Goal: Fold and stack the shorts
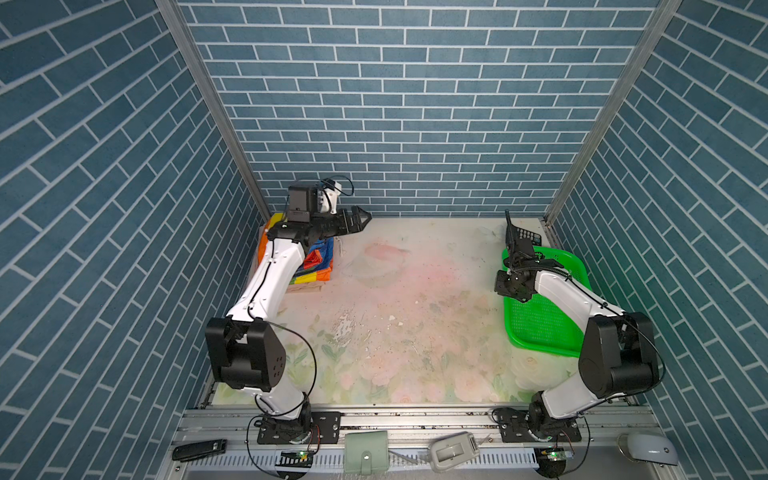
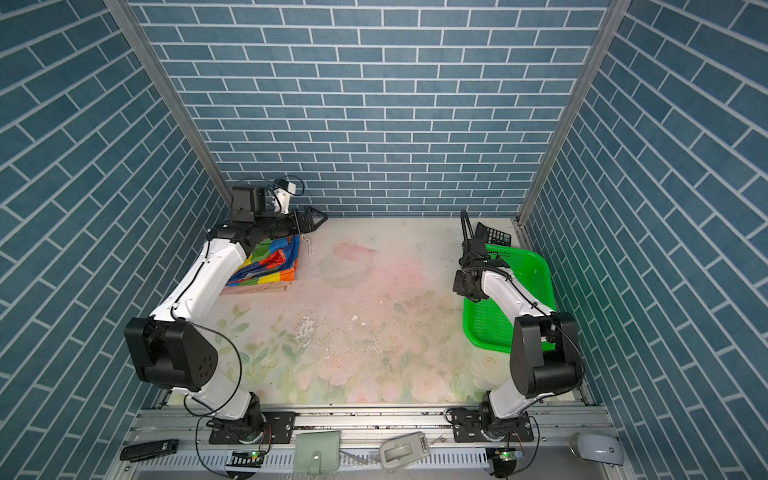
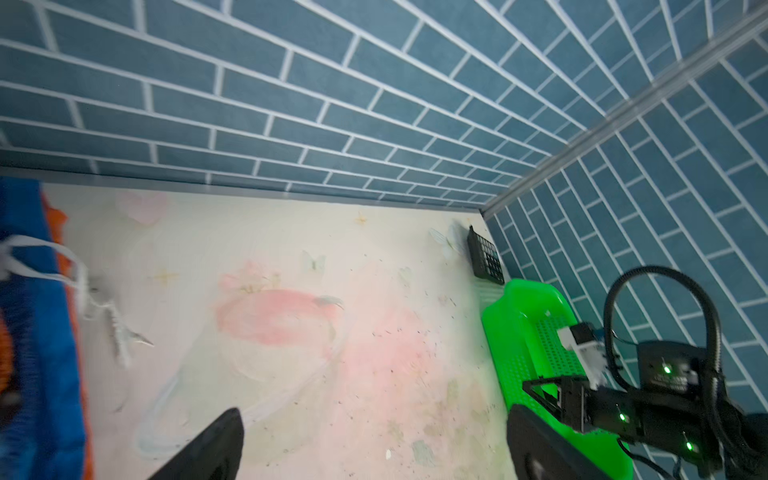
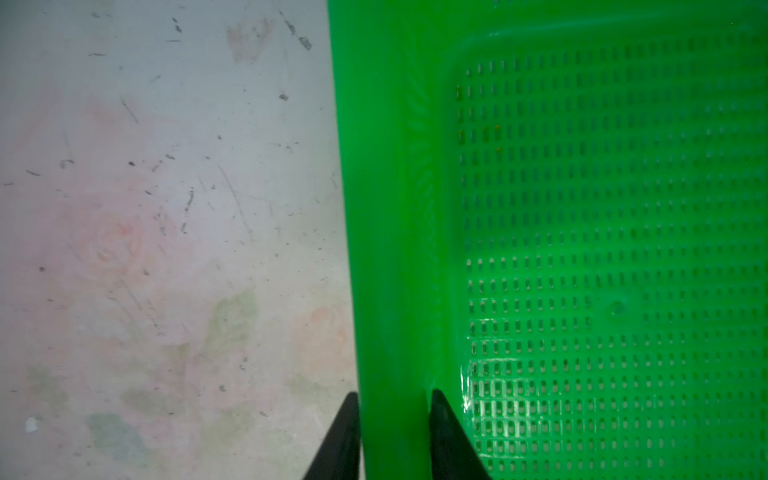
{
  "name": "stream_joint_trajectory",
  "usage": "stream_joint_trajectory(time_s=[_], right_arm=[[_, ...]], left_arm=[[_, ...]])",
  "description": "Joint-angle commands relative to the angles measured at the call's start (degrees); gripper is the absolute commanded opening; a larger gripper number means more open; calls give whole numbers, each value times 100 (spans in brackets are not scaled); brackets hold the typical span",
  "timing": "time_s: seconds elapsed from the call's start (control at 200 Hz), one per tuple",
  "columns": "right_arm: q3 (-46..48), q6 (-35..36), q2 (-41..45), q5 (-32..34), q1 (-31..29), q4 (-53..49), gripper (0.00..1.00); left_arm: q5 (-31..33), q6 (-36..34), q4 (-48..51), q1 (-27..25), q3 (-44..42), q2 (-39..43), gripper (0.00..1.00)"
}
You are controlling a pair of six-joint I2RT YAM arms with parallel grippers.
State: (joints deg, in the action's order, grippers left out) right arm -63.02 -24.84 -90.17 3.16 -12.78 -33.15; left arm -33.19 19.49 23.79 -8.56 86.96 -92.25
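Shorts [image 1: 316, 262] are seen stacked in the far left corner of the table [image 1: 415, 316], with a rainbow-striped pair uppermost and a beige layer beneath. The left gripper [image 1: 362, 217] is held above the table just right of the stack, near the back wall. Its fingers [image 3: 212, 449] are spread wide, and nothing is held or touched by them. The right gripper [image 4: 392, 395] is set over the green basket [image 1: 569, 259] at the table's right edge. Its fingers [image 4: 446, 432] are closed on the basket's left wall, one outside and one inside.

The table is covered with a worn, pale floral print speckled with dark flecks. It is enclosed by blue brick-patterned walls [image 1: 415, 104]. A black keypad [image 1: 531, 237] is propped in the far right corner behind the basket.

A white cord [image 3: 79, 286] is shown up close in the left wrist view, trailing off the stack onto the table. The grip on the basket wall is shown most clearly in the right wrist view.
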Motion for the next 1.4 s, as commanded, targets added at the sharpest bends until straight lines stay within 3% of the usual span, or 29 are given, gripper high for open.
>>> stream_joint_trajectory(time_s=[0.0,0.185,0.325,0.75,0.835,0.955,1.255,1.39], right_arm=[[-202,-522,-178,-528,-574,299,17],[-1132,-1247,-900,-741,-1524,678,9],[-2420,-1540,-1922,-975,-1985,737,2],[-7048,-1990,-5270,-1296,-2269,-31,0],[-7634,-1941,-5545,-1371,-2256,-158,14],[-7710,-1729,-5349,-1378,-2226,-88,33],[-6978,-809,-3701,-1341,-1965,-235,97],[-5834,-391,-2431,-1110,-1532,-110,99]], left_arm=[[337,-162,-60,-276,-519,76,100],[547,-145,-243,-458,-1083,484,100],[709,-224,-95,-458,-1209,731,100],[1113,-325,152,-409,-1538,1253,100],[1102,-275,111,-409,-1559,1269,100],[1152,-288,70,-410,-1570,1294,100],[1319,-305,-240,-409,-1579,1292,100],[1510,-401,-354,-410,-1523,1306,100]])
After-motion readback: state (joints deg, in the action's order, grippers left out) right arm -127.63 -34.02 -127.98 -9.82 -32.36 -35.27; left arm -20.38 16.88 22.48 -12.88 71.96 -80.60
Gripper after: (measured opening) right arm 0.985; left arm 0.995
